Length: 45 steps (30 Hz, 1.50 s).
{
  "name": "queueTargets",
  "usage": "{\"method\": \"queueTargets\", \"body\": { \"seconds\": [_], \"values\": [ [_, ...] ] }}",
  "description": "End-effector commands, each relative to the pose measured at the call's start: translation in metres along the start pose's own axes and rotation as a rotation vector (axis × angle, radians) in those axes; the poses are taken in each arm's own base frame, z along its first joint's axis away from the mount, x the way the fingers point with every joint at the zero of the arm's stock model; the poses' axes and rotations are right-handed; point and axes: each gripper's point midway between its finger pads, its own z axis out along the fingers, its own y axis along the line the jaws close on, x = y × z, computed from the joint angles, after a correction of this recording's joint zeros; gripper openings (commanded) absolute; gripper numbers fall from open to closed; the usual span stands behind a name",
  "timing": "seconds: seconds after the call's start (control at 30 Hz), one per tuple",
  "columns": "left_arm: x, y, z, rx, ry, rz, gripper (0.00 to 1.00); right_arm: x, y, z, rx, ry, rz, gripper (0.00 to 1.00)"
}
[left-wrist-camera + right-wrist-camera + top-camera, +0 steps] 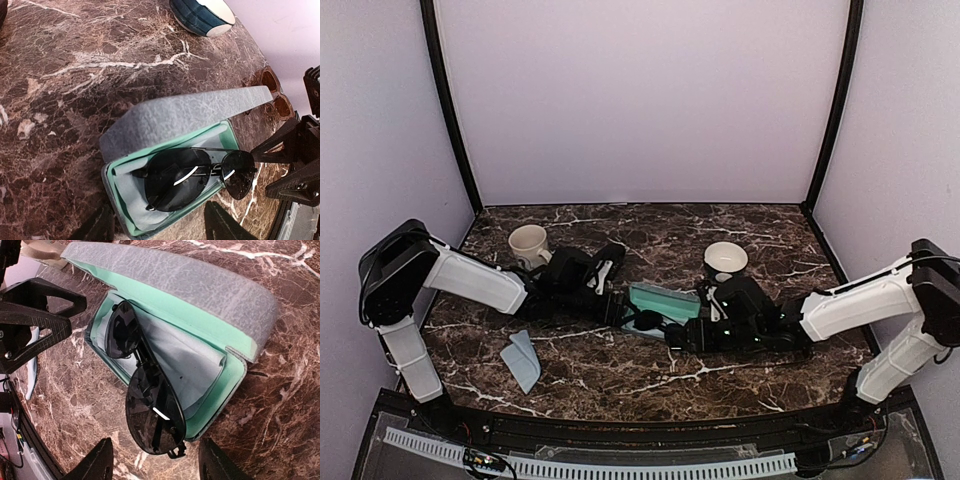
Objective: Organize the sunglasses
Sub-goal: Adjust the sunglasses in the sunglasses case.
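One pair of dark-lensed sunglasses (192, 175) lies folded in the open grey case with mint lining (180, 117), one lens hanging over the case's front rim. In the top view the case (665, 298) sits mid-table with the sunglasses (645, 323) at its near edge. My left gripper (160, 231) is open at the case's left end, touching nothing. My right gripper (155, 465) is open, its fingers either side of the overhanging lens (155, 417) without touching it. In the top view the left gripper (617, 306) and right gripper (672, 336) flank the case. The second pair shows at the right edge of the left wrist view.
A cream mug (528, 243) stands at the back left and a dark blue cup with a white inside (725, 258) behind the right gripper. A light blue-grey flat piece (523, 360) lies near the front left. The table is brown marble (620, 385) between purple walls.
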Motion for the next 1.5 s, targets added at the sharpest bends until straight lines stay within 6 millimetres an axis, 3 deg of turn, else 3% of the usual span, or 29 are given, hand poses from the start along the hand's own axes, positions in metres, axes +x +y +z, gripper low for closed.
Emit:
{"method": "queueTargets", "body": {
  "seconds": [0.0, 0.6, 1.47],
  "values": [
    [-0.004, -0.003, -0.002, 0.016, -0.016, 0.004, 0.63, 0.000, 0.004, -0.009, -0.011, -0.018, 0.006, 0.59],
    [-0.008, -0.004, -0.005, 0.005, -0.024, 0.016, 0.63, 0.018, 0.018, 0.000, -0.058, 0.050, 0.010, 0.59],
    [-0.007, -0.001, -0.004, -0.005, -0.020, 0.020, 0.63, 0.007, 0.038, 0.009, -0.102, 0.046, -0.039, 0.59]
  ]
}}
